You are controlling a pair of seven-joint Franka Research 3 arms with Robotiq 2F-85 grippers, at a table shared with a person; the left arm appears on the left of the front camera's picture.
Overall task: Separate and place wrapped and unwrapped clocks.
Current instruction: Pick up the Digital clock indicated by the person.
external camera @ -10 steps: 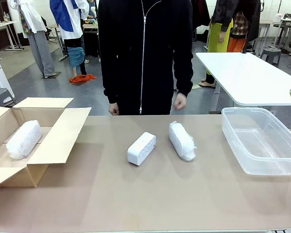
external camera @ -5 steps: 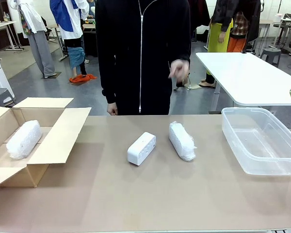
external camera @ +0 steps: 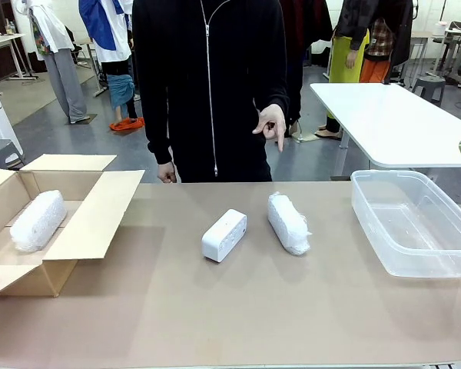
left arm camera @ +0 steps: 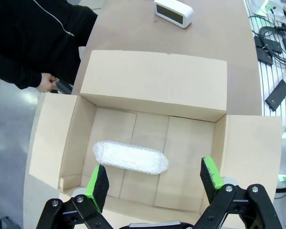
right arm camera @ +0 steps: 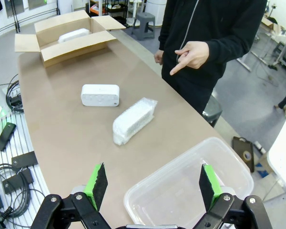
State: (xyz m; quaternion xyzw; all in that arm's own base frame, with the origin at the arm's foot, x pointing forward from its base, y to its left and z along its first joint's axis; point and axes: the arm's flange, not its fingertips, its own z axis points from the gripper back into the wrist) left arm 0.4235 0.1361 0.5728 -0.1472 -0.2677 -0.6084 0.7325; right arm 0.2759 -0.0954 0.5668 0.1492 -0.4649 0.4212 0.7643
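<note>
At the left of the brown table (external camera: pixel 215 307) stands an open brown cardboard box (external camera: pixel 92 215). Inside it, on the box floor, lies one oblong clock bundled in whitish bubble wrap (external camera: pixel 37 221). The left pincer (left arm camera: pixel 155 177) hangs over this box with its green-padded fingers wide apart, holding nothing. In the middle of the table lies the bare smooth white plastic clock (external camera: pixel 223 235). Just beside it on the right, not touching, lies the second bubble-wrapped clock (external camera: pixel 287 223). Behind them the person's hand (external camera: pixel 273 123) points one finger downward. At the right stands a clear plastic tub (external camera: pixel 389 173). The right pincer (right arm camera: pixel 152 183) hangs above it, fingers also wide apart.
</note>
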